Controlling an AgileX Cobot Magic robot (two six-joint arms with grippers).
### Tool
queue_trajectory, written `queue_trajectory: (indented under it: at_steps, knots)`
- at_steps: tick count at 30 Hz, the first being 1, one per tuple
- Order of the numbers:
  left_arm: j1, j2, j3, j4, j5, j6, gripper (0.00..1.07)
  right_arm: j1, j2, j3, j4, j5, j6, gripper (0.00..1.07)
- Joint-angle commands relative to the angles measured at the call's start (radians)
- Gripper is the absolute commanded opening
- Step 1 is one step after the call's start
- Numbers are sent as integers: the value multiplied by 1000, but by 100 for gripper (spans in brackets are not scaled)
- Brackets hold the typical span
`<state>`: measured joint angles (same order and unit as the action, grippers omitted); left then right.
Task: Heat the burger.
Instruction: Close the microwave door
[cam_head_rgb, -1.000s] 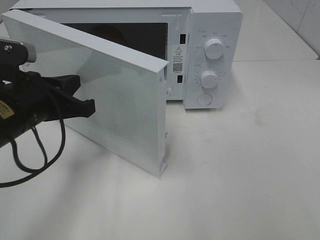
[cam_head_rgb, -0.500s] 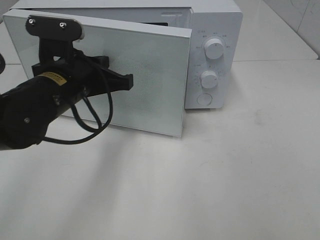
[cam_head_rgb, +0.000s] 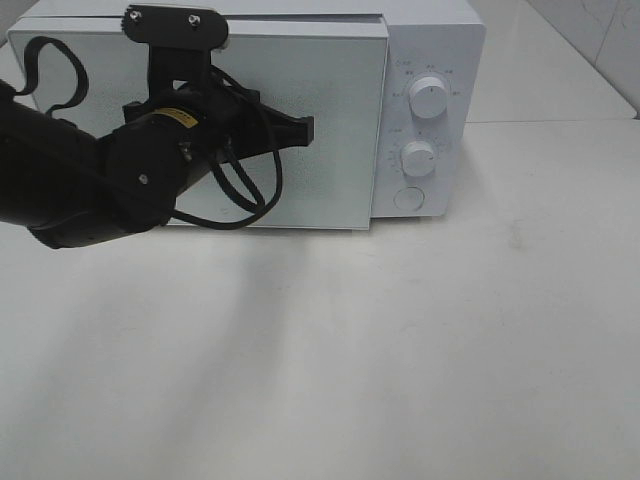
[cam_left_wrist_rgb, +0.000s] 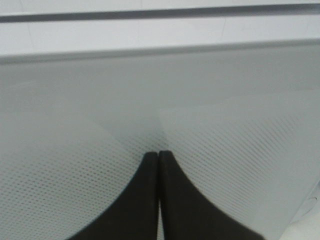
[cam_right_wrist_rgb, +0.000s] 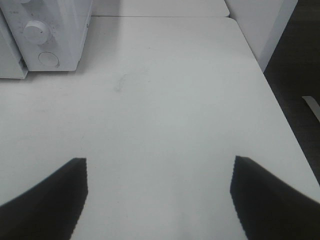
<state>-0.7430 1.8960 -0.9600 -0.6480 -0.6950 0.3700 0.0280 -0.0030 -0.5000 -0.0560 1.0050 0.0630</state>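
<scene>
The burger is hidden; no view shows it. The white microwave (cam_head_rgb: 432, 50) stands at the back of the table, its door (cam_head_rgb: 335, 110) swung against the front and lying about flush. My left gripper (cam_head_rgb: 308, 128) is shut, and its black tips press on the door's dotted window (cam_left_wrist_rgb: 230, 130). In the left wrist view the left gripper (cam_left_wrist_rgb: 158, 155) has its two fingers touching each other with nothing between them. My right gripper (cam_right_wrist_rgb: 159, 172) hangs open over bare table, away from the microwave (cam_right_wrist_rgb: 55, 25), and holds nothing.
Two round knobs (cam_head_rgb: 428, 97) (cam_head_rgb: 418, 157) and a round button (cam_head_rgb: 408, 199) sit on the microwave's right panel. The white table (cam_head_rgb: 450, 350) stretches in front. Its right edge (cam_right_wrist_rgb: 282, 120) drops to a dark floor beside a white wall.
The door has swung from wide open to against the microwave's front, with my left arm moving right and back behind it. The right gripper has stayed open.
</scene>
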Motion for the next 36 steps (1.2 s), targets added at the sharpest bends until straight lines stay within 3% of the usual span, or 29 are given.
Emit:
queue_trajectory:
  at_steps: [1, 5, 16, 22, 30, 33, 34, 35, 36]
  knots:
    - [-2, 18, -34, -32, -1, 19, 0, -7, -33, 1, -2, -10, -7, 76]
    - [0, 46, -73, -95, 4, 46, 0, -7, -33, 1, -2, -10, -7, 76]
    - [58, 82, -180, -104, 63, 73, 0, -7, -33, 1, -2, -10, -7, 76]
    - [39, 70, -176, -94, 150, 123, 0, -7, -33, 1, -2, -10, -7, 76]
    - [-10, 1, -87, -96, 241, 122, 1, -7, -33, 1, -2, -10, -7, 76]
    - [-28, -28, -37, -97, 281, 122, 14, -7, -33, 1, -2, -10, -7, 76]
    - [-33, -52, -9, -96, 351, 123, 40, -7, -33, 1, -2, -10, -7, 76]
    - [-33, -52, -9, -96, 351, 123, 40, -7, -33, 1, -2, -10, -7, 76]
    - [-33, -61, 1, -96, 382, 123, 55, -7, -33, 1, -2, -10, -7, 76]
